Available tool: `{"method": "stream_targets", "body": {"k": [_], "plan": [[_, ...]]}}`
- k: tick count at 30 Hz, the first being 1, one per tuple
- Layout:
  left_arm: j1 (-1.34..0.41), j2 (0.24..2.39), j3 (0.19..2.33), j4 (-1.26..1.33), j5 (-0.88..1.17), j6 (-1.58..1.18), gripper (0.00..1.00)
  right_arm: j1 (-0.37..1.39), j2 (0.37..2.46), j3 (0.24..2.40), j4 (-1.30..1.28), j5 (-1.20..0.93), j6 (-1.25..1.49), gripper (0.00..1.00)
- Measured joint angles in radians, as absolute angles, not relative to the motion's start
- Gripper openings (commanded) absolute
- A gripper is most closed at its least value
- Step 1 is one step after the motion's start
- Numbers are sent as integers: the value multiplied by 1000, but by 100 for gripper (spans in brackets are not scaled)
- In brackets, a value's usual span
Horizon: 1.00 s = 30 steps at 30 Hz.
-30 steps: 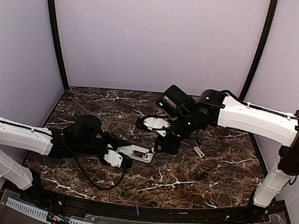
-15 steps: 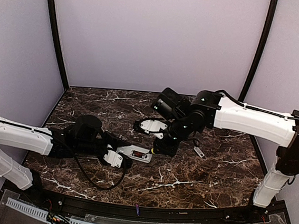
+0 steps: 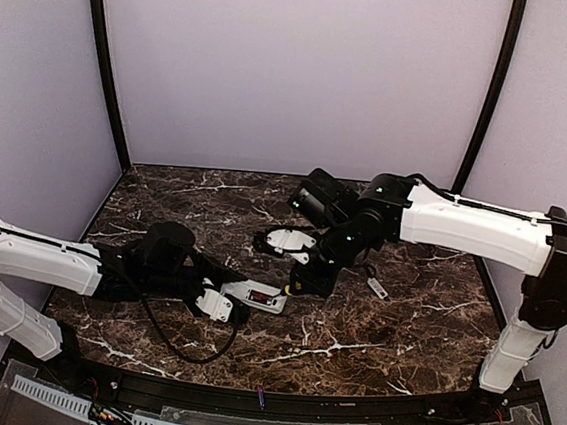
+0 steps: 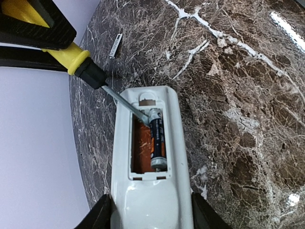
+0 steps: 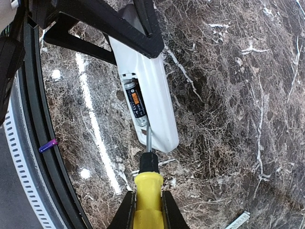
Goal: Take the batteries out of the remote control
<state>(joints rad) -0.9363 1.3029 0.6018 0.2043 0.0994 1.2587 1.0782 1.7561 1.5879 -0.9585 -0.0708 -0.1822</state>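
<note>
The remote control [image 3: 258, 295] is found near the middle of the marble table [image 3: 380, 354], turned with its open compartment upward. Whether it rests on the surface cannot be told. One battery [image 4: 157, 138], dark with an orange label, is seated in the right-hand slot as seen from the left wrist; the slot beside it is bare and its reddish floor is exposed. A second, purple battery [image 3: 260, 399] is seen on the black front rail, well apart from the remote.

The near end of the remote is clamped between the fingers of the left gripper [image 4: 151, 217]. The metal tip of a yellow-handled screwdriver [image 5: 147, 191] is set against the far end of the seated battery, and the shaft is tilted down into the compartment. The yellow handle is gripped firmly by the right gripper [image 5: 147, 210], one finger pressed on each side.

A small flat grey cover [image 3: 378, 288] is left on the marble to the right of the remote, clear of both arms
</note>
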Motion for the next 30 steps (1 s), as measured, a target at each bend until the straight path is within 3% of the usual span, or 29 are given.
{"method": "stream_targets", "body": {"k": [30], "plan": [[-939, 1324, 593, 242, 88, 1268, 0, 1039, 1766, 1564, -934, -133, -181, 0]]}}
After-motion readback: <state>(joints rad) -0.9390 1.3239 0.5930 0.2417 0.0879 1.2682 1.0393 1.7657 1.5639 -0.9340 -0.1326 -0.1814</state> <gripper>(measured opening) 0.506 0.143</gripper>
